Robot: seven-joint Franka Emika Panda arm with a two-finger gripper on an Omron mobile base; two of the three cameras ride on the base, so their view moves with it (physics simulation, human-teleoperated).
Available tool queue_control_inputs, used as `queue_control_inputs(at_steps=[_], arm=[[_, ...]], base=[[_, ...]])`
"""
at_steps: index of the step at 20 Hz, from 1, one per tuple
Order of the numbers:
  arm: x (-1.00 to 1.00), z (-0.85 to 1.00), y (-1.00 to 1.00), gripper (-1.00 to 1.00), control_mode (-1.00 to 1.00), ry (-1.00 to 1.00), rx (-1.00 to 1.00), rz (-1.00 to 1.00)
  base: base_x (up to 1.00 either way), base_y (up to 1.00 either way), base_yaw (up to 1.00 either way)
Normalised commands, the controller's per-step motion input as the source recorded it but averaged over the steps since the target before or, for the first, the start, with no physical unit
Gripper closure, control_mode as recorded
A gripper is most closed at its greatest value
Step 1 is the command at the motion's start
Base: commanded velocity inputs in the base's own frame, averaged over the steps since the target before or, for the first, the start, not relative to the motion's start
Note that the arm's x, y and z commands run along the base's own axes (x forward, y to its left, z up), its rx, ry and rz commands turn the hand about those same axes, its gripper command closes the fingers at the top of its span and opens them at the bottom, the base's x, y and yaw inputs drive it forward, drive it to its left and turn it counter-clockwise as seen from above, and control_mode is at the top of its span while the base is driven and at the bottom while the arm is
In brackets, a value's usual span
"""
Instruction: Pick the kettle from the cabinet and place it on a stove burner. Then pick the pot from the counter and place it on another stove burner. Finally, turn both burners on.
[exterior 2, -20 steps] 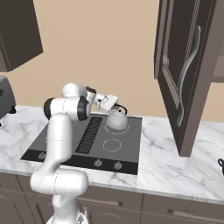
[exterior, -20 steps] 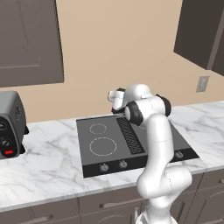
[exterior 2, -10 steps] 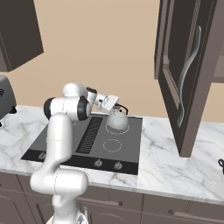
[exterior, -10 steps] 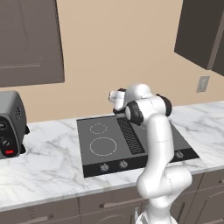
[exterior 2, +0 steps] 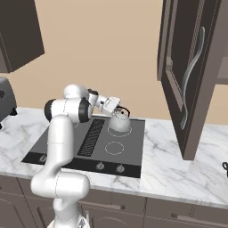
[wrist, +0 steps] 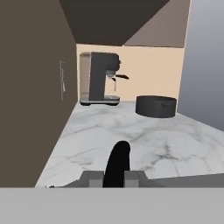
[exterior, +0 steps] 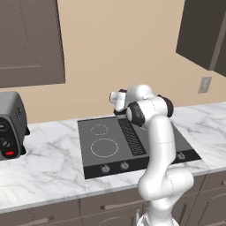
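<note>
The small silver-grey kettle (exterior 2: 119, 123) is at the rear right burner of the dark cooktop (exterior 2: 62, 149); whether it rests on the glass or hangs just above it I cannot tell. My gripper (exterior 2: 115, 107) is shut on its thin black arched handle. In the hand view that handle (wrist: 117, 162) rises between my fingertips (wrist: 133, 176). Further along the white marble counter (wrist: 144, 135) stands the dark round pot (wrist: 156, 106). The front right burner ring (exterior 2: 114, 147) is bare. The cabinet door (exterior 2: 187, 80) hangs open at the right.
A black coffee machine (wrist: 99, 78) stands against the wall to the left of the pot. A grey toaster (exterior: 9, 123) sits at the counter's left end. Small knobs (exterior 2: 100, 166) line the cooktop's front edge. Two left burner rings (exterior: 104, 147) are bare.
</note>
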Motion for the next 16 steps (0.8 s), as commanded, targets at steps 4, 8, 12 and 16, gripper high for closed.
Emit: queue_control_inputs(at_steps=[4,8,12,16], arm=[[0.0,-0.14,0.0,1.0,-1.0,-0.06,0.0,0.0],[0.0,-0.13,0.0,1.0,-1.0,-0.05,0.0,0.0],[0.0,-0.14,0.01,-1.0,-1.0,-0.04,0.0,0.0],[-0.03,-0.09,0.0,-1.0,-1.0,-0.08,0.01,0.0]], base=[[0.0,0.0,0.0],[0.0,0.0,0.0],[0.0,0.0,0.0],[0.0,0.0,0.0]])
